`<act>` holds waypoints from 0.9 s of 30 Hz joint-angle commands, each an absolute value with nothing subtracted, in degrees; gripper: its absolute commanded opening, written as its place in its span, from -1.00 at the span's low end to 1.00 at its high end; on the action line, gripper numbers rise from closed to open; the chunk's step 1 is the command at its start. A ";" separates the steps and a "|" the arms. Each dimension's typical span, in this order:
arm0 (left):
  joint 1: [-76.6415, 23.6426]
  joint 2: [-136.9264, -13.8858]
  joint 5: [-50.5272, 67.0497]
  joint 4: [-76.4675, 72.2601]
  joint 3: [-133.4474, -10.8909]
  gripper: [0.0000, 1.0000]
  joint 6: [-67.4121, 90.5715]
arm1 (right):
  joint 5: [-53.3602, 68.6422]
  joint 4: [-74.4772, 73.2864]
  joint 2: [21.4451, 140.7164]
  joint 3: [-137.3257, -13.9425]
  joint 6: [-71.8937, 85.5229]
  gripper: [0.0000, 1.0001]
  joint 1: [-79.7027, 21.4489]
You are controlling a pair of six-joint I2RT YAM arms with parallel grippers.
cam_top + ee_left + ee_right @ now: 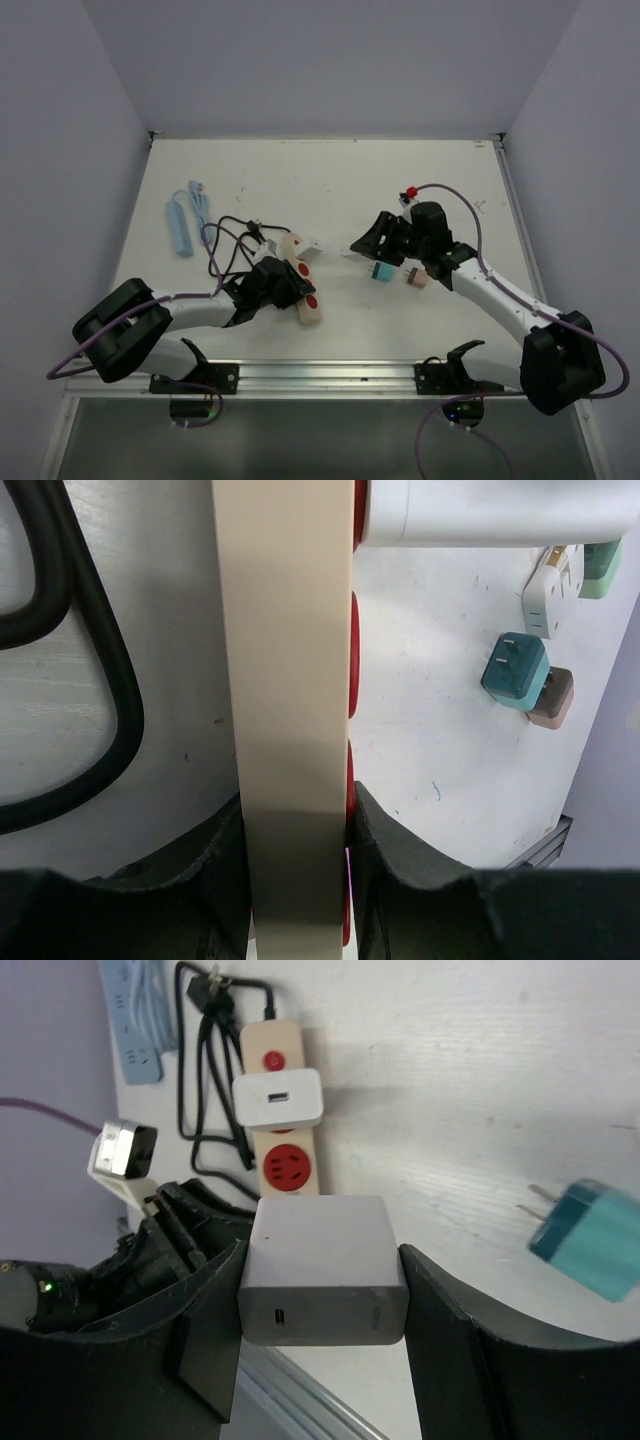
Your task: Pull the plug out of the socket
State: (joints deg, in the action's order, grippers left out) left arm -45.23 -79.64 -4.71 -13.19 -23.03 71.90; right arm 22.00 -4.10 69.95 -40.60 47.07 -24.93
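A: Socket (285, 630) is lying left of centre on the table (400, 180), with the left gripper (298, 870) clamping its end tight. 1 white plug (278, 1098) is sitting in it.

B: Right gripper (322, 1295) is pinching a grey charger block (320, 1240), jaws half spread, clear of the socket. I'm guessing it's needing to drop that, then going for the white plug.

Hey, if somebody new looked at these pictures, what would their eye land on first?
First, the white charger block, clamped between the jaws of the right gripper just right of the table's centre. Next, the beige power strip with red sockets, left of centre, squeezed by the left gripper, with a second white charger sitting on it. A teal plug lies loose beside the right gripper.
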 commanded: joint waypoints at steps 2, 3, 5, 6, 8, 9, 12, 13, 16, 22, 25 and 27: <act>-44.56 -81.74 -9.68 0.97 -18.63 -1.00 67.16 | 8.82 -14.05 64.87 -45.79 39.91 -1.00 -21.02; -44.56 -81.65 -9.32 -1.03 -18.63 -1.00 66.63 | 6.27 -15.28 63.12 -45.97 38.60 -1.00 -20.14; -44.56 -81.83 -7.92 -3.42 -18.46 -1.00 65.22 | -1.12 -18.01 61.18 -45.79 37.88 -1.00 -17.42; -44.56 -82.09 -7.65 -3.69 -18.46 -1.00 64.95 | -4.19 -18.71 59.69 -45.62 37.36 -1.00 -16.53; -44.56 -82.18 -7.03 -4.57 -18.54 -1.00 64.43 | -13.76 -20.91 58.37 -45.44 36.92 -1.00 -14.34; -44.56 -82.26 -6.94 -4.74 -18.54 -1.00 64.34 | -16.93 -21.53 58.10 -45.44 36.65 -1.00 -13.80; -44.56 -82.18 -6.42 -5.80 -18.37 -1.00 63.81 | -27.23 -22.06 58.79 -45.44 35.51 -1.00 -11.96; -44.56 -82.09 -5.98 -6.24 -18.28 -1.00 63.55 | -29.51 -21.71 59.84 -45.44 35.33 -1.00 -11.61; -44.56 -81.83 -5.19 -7.64 -18.02 -1.00 62.76 | -33.39 -18.56 62.56 -45.44 34.37 -0.99 -10.55; -44.56 -81.47 -4.04 -9.67 -17.58 -1.00 61.61 | -35.59 -13.19 70.74 -46.75 33.58 -0.84 -9.67; -44.56 -81.47 -3.69 -9.93 -17.49 -1.00 61.35 | -36.39 -11.69 75.84 -47.55 32.79 -0.82 -9.41; -44.56 -81.39 -3.69 -10.37 -17.23 -1.00 61.26 | -36.74 -10.47 78.57 -47.29 32.17 -0.80 -9.32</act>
State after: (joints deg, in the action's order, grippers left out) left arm -44.84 -79.20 -2.42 -18.76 -20.60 66.19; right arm -32.32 -16.21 76.51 -44.60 33.47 -9.67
